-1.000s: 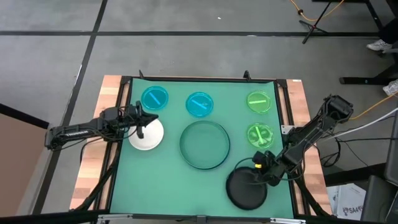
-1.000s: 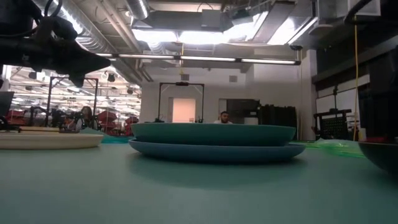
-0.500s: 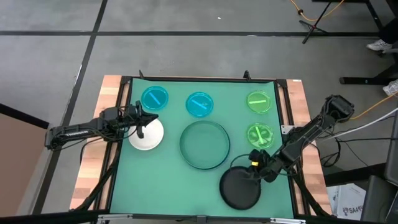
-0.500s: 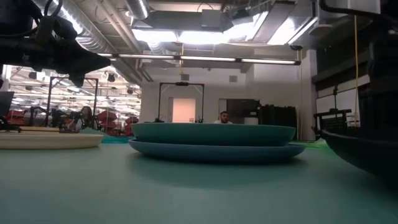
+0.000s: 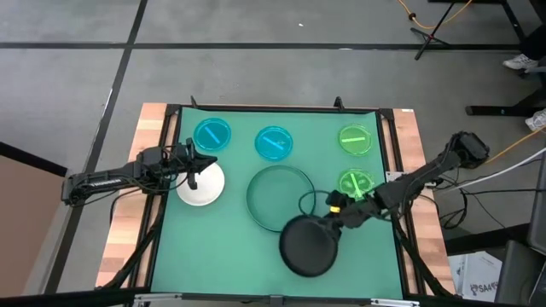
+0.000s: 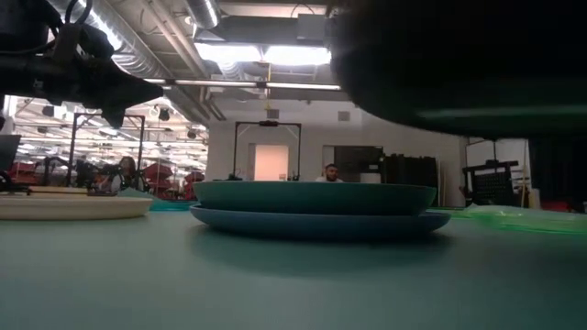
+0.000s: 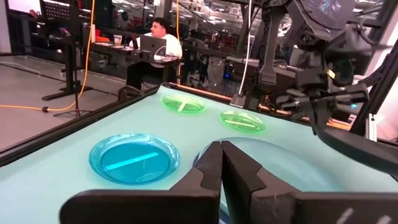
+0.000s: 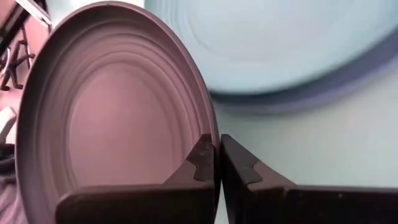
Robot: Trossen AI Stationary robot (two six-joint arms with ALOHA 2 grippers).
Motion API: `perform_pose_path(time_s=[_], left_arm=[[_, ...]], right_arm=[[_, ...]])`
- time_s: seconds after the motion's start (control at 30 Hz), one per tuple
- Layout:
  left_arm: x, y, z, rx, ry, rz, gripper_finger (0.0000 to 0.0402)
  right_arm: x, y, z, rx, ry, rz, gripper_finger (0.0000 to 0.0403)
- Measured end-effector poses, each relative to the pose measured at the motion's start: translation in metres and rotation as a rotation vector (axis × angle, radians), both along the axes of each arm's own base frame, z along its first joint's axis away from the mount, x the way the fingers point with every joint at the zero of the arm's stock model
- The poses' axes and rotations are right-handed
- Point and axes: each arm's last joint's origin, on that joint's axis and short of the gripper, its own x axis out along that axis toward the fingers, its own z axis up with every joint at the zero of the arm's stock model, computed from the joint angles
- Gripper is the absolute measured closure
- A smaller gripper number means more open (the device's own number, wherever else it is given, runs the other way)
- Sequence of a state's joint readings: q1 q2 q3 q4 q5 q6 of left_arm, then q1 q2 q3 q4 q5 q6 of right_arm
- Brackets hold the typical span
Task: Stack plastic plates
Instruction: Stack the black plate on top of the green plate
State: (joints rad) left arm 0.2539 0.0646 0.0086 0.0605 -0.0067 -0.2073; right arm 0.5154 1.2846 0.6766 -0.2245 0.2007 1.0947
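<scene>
My right gripper is shut on the medium black plate, which is up in the air at the near right edge of the big stack. That stack is the large teal-green plate resting in the pale blue one. My left gripper hovers shut above the far left part of the white plate, which lies flat on the mat. Two small cyan plates and two green ones lie along the far and right sides. My right gripper pinches the black plate's rim between its two fingers, one on the hollow face and one on the outer face. It comes from the table's right side at the plate's far right edge. The plate is lifted clear, its dark underside above the low camera.
A green mat covers the table inside a dark frame; wooden strips run along both sides. The near left part of the mat is bare. People sit at desks in the room beyond the table.
My right gripper has moved up and toward the table's left and far side, carrying the black plate. The plate has left the mat near the near right corner and now hangs clear beside the large stack. My left arm has kept still.
</scene>
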Motion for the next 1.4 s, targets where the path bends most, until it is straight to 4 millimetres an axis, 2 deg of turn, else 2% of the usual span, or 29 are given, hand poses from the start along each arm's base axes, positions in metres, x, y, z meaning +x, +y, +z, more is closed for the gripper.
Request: perform_pose_path(time_s=[0.23,0.5,0.8,1.07,1.4], left_arm=[[0.000,0.000,0.000,0.000,0.000,0.000,0.0401],[0.000,0.000,0.000,0.000,-0.001,0.009,0.0401],[0.000,0.000,0.000,0.000,-0.001,0.009,0.0401],[0.000,0.001,0.000,0.000,-0.005,0.044,0.0401],[0.000,0.001,0.000,0.000,-0.004,0.042,0.0401]], right_arm=[[0.017,-0.025,0.010,-0.079,-0.046,-0.009,0.0402],[0.033,-0.061,0.015,-0.155,-0.105,-0.085,0.0403],[0.047,-0.101,0.005,-0.178,-0.086,-0.259,0.0403],[0.066,-0.115,-0.018,-0.168,-0.075,-0.267,0.0403],[0.075,-0.115,-0.042,-0.157,-0.018,-0.247,0.0403]])
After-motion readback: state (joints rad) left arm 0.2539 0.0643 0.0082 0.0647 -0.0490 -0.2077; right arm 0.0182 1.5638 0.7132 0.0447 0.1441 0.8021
